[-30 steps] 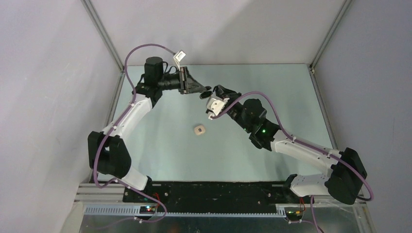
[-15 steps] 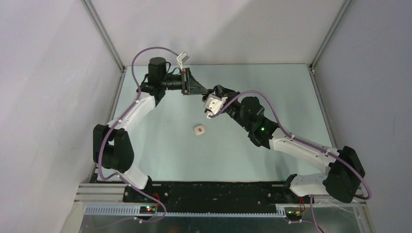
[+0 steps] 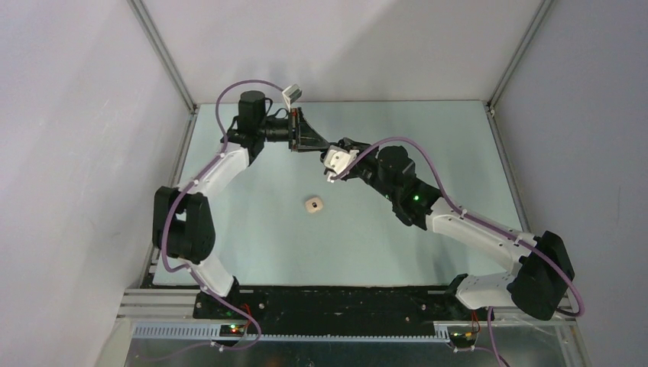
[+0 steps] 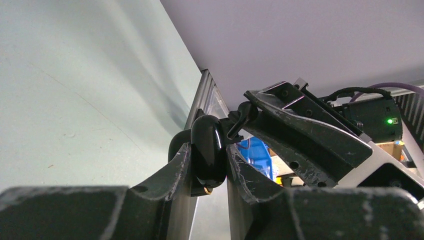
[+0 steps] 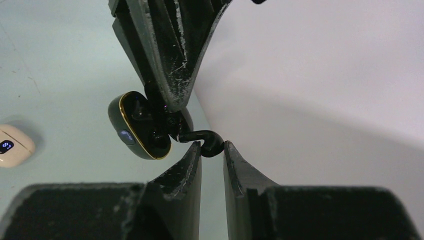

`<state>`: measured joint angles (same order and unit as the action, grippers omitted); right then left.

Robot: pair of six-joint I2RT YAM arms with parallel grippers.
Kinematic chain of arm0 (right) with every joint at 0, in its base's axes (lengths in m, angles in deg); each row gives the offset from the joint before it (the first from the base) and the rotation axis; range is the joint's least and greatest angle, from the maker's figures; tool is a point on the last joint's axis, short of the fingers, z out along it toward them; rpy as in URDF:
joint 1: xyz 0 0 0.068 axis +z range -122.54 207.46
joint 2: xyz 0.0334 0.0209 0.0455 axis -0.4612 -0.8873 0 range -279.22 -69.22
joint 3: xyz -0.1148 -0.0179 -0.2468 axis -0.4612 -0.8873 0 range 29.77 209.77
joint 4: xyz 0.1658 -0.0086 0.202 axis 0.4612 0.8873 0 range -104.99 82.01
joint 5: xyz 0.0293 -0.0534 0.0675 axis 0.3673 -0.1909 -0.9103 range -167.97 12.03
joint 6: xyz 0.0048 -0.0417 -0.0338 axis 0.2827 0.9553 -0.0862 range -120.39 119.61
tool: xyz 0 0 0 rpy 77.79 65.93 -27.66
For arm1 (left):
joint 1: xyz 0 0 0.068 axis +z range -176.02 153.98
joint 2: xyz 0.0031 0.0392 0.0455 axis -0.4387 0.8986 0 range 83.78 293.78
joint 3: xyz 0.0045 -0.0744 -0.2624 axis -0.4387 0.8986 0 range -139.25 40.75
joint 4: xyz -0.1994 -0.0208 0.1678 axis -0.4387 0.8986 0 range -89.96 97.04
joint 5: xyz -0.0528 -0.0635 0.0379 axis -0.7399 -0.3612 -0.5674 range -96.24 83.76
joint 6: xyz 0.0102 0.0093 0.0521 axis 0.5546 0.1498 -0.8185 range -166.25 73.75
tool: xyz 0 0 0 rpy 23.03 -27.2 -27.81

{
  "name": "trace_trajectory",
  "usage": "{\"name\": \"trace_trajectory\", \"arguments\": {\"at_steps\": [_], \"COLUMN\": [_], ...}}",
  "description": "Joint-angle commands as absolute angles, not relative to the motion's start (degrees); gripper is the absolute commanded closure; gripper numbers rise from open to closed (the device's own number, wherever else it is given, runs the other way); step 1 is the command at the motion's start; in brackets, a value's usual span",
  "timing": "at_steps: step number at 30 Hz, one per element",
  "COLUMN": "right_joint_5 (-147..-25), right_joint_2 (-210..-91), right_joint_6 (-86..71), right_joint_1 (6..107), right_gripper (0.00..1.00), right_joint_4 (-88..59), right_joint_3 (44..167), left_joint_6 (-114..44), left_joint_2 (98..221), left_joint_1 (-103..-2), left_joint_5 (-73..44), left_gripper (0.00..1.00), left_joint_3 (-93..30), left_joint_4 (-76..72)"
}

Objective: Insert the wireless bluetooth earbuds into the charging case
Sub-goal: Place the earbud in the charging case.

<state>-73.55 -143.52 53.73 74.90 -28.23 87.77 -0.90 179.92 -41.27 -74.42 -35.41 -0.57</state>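
My left gripper [image 3: 327, 144] is shut on the black charging case [image 4: 207, 150], which it holds in the air above the back of the table. From the right wrist the case [image 5: 137, 125] shows a gold rim and its open side turned toward me, pinched by the left fingers [image 5: 165, 55]. My right gripper [image 5: 211, 146] is shut on a small black earbud [image 5: 202, 141] with a curved stem. The stem's end touches the case's edge. In the left wrist view that earbud [image 4: 244, 113] sits at the tip of the right gripper [image 4: 252, 100], just right of the case. What lies inside the case is too dark to make out.
A small beige case [image 3: 313, 205] with a tiny lit display lies on the pale green table [image 3: 252, 229] in front of both grippers, also low left in the right wrist view as the beige case [image 5: 12, 145]. Grey walls and a metal frame post [image 3: 164, 61] bound the back.
The left gripper has barely moved and was already beside the right gripper. The right gripper has barely moved. Both grips are unchanged.
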Motion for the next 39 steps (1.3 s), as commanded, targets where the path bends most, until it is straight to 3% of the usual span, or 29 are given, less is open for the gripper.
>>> {"name": "trace_trajectory", "arguments": {"at_steps": [1, 24, 39], "right_joint_5": [-74.79, -71.98, -75.45], "right_joint_2": [-143.04, -145.67, -145.85], "right_joint_6": [54.63, 61.53, 77.8], "right_joint_1": [75.15, 76.1, 77.46], "right_gripper": [1.0, 1.0, 1.0], "right_joint_4": [-27.1, -27.3, -28.89], "right_joint_3": [90.21, 90.19, 87.58], "left_joint_6": [2.57, 5.15, 10.97], "left_joint_2": [180.35, 180.55, 182.11], "left_joint_1": [-41.01, -40.97, -40.96], "left_joint_5": [-77.43, -78.33, -78.91], "left_gripper": [1.0, 1.0, 1.0], "left_joint_3": [-38.37, -37.78, -38.54], "left_joint_4": [-3.34, -5.02, -7.58]}}
